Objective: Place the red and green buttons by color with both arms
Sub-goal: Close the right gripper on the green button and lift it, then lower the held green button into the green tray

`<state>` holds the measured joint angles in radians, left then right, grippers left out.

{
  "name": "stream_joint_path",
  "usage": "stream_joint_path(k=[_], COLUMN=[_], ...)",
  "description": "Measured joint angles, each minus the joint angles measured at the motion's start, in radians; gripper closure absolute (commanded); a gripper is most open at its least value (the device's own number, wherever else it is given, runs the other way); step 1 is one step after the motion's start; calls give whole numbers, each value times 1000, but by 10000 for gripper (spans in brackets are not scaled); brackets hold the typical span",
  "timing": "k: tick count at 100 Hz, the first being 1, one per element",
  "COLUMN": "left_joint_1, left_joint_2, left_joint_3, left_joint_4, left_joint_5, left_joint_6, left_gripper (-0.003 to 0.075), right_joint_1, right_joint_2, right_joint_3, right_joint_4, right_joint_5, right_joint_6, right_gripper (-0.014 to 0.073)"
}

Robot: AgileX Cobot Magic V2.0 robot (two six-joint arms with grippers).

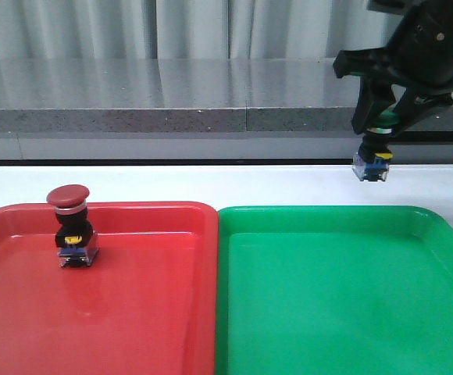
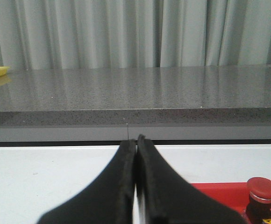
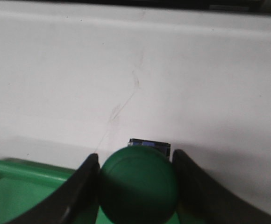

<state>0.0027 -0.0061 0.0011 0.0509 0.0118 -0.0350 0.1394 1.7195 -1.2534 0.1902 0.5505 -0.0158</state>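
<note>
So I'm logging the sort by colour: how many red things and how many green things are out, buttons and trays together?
Red: 2, the red button and the red tray
Green: 2, the green button in the right gripper and the green tray
Total: 4

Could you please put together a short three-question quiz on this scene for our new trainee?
1. True or false: the red button stands upright inside the red tray.
2. Multiple choice: the green button is (A) lying in the green tray, (B) held in the air by the right hand, (C) resting on the grey counter.
3. Fill in the blank: in the left wrist view, the fingers of the left hand are ____ together and hold nothing.

Key
1. True.
2. B: the button hangs above the white table, just behind the tray's far rim.
3. Closed.
</note>
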Motion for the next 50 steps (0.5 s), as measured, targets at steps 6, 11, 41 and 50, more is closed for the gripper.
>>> stream_joint_path(k=[6,11,41,50], left_joint_1=[0,0,0,0], left_joint_2=[0,0,0,0], left_joint_3=[0,0,0,0], left_joint_4=[0,0,0,0], left_joint_5=[0,0,0,0], left_joint_6=[0,0,0,0], left_gripper=[739,739,739,739], right_joint_1=[1,3,78,111], right_joint_2=[-30,-53,-168,-183], right_joint_3=[0,0,104,161], right_joint_4=[0,0,-2,0], right_joint_5=[31,60,111,81], right_joint_6=[0,0,45,73], right_gripper=[266,266,266,266])
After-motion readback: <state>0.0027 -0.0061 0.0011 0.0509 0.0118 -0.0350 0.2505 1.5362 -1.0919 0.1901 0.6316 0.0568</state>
